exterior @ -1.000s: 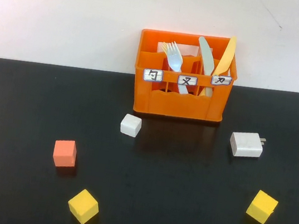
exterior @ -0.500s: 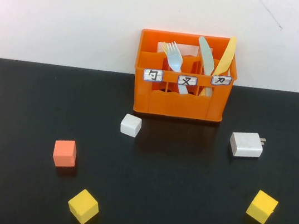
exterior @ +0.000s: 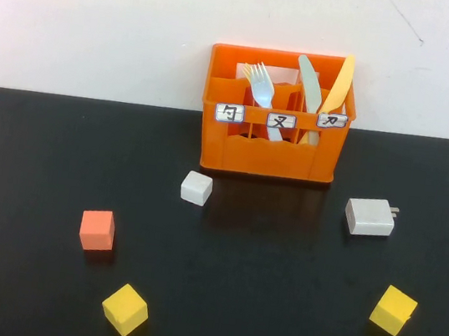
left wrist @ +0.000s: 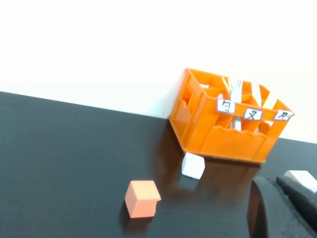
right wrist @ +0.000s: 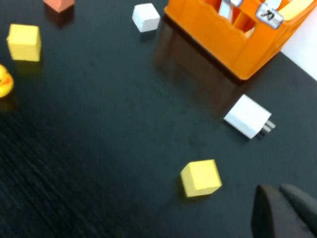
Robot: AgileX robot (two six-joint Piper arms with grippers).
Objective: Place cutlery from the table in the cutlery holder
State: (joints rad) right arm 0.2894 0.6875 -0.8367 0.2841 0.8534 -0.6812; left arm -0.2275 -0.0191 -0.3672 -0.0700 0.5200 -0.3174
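Cutlery holder point(exterior: 271, 124) stands at 12 o'clock on the table point(exterior: 271, 310), hard against the white wall. Three white labels face front. Light-blue fork point(exterior: 261, 89) is upright in the middle compartment, tines up, handle hidden behind the middle label. A cream-white fork sits just behind it; I cannot separate the two clearly. Right compartment holds a pale green knife point(exterior: 308, 81) and a yellow knife point(exterior: 339, 82), both leaning, tips above the rim.

On the table: white cube point(exterior: 196, 187) just in front of the holder's left corner; white charger point(exterior: 370, 216) at about 2 o'clock from table centre, apart from the holder; orange cube point(exterior: 97, 229) at 9 o'clock; yellow cube point(exterior: 125, 309) at 7 o'clock; second yellow cube point(exterior: 393, 310) at 4 o'clock. A yellow duck point(right wrist: 4, 82) lies at the near edge, close to 6 o'clock.

Left gripper point(left wrist: 285, 210): only dark finger parts at the edge of its wrist view, above the table, holding nothing visible; opening cannot tell. Right gripper point(right wrist: 285, 210): the same, high above the table; opening cannot tell. Neither arm appears in the high view.
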